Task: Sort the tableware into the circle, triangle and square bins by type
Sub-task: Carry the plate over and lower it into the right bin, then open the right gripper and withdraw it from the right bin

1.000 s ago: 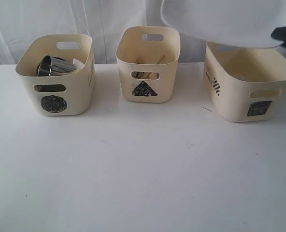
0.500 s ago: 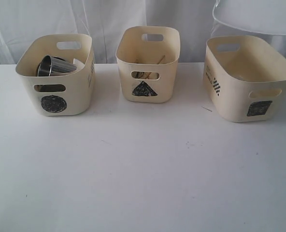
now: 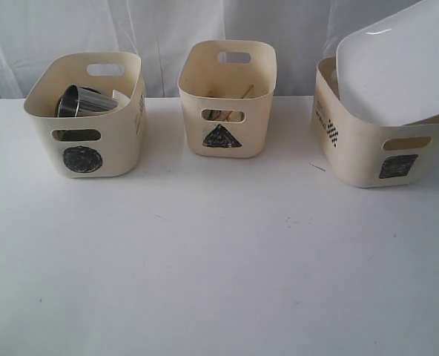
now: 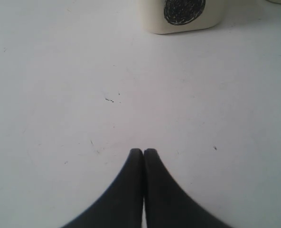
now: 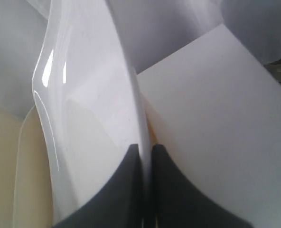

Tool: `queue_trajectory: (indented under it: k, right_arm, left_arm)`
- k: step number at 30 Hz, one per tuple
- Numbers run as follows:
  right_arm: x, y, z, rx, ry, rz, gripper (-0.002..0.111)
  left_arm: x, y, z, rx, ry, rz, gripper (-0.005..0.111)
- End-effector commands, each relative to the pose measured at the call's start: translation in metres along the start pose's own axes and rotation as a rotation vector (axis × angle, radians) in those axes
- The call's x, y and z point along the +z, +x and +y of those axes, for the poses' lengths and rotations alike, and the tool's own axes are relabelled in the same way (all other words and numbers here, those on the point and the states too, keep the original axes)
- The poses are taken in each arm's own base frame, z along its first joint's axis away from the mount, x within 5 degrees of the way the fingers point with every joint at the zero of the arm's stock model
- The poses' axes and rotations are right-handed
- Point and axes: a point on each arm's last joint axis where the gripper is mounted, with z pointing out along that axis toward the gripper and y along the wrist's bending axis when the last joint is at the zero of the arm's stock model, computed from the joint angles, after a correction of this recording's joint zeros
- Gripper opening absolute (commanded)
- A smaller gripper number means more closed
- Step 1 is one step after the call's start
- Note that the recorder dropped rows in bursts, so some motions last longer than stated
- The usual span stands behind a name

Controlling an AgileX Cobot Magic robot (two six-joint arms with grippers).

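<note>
White plate (image 3: 401, 68), pinched in the right hand (image 5: 145, 149), tilts over the three-o'clock square bin (image 3: 360, 157); left hand (image 4: 144, 152) pressed together, empty.

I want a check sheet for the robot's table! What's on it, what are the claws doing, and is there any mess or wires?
Surface: white table, bare in front of the bins.
Job's things: circle bin holds a steel mug; triangle bin holds thin sticks; white plate tilted over the square bin, contact unclear.
Clutter: small dark specks only.
Grippers: left gripper shut, empty, over bare table; right gripper shut on the plate's rim.
Cables: nothing seen.
Surroundings: white curtain behind.
</note>
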Motion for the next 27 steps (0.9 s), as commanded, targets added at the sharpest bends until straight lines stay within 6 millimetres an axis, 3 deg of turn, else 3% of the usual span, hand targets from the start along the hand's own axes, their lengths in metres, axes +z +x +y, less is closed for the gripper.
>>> queue_trajectory:
  k: [1, 7, 11, 16, 18, 23, 25, 27]
  right_arm:
    - [0.002, -0.009, -0.001, -0.014, 0.018, -0.039, 0.000]
    - [0.032, -0.001, 0.010, -0.101, 0.016, -0.010, 0.000]
    - [0.039, 0.002, 0.018, -0.172, 0.041, -0.027, 0.002]
    - [0.040, 0.005, 0.024, -0.202, 0.021, -0.015, 0.040]
    - [0.035, 0.004, 0.030, -0.198, -0.027, -0.005, 0.046]
    - [0.009, -0.011, 0.055, -0.189, -0.152, -0.025, 0.040]
    - [-0.006, -0.019, 0.066, -0.130, -0.200, -0.038, 0.029]
    - [-0.024, -0.025, 0.079, -0.083, -0.259, -0.041, 0.008]
  left_arm:
    - [0.000, 0.000, -0.001, -0.016, 0.007, -0.004, 0.000]
    - [0.000, 0.000, -0.001, -0.016, 0.007, -0.004, 0.000]
    - [0.000, 0.000, -0.001, -0.016, 0.007, -0.004, 0.000]
    - [0.000, 0.000, -0.001, -0.016, 0.007, -0.004, 0.000]
    - [0.000, 0.000, -0.001, -0.016, 0.007, -0.004, 0.000]
    - [0.000, 0.000, -0.001, -0.016, 0.007, -0.004, 0.000]
    - [0.000, 0.000, -0.001, -0.016, 0.007, -0.004, 0.000]
    - [0.000, 0.000, -0.001, -0.016, 0.007, -0.004, 0.000]
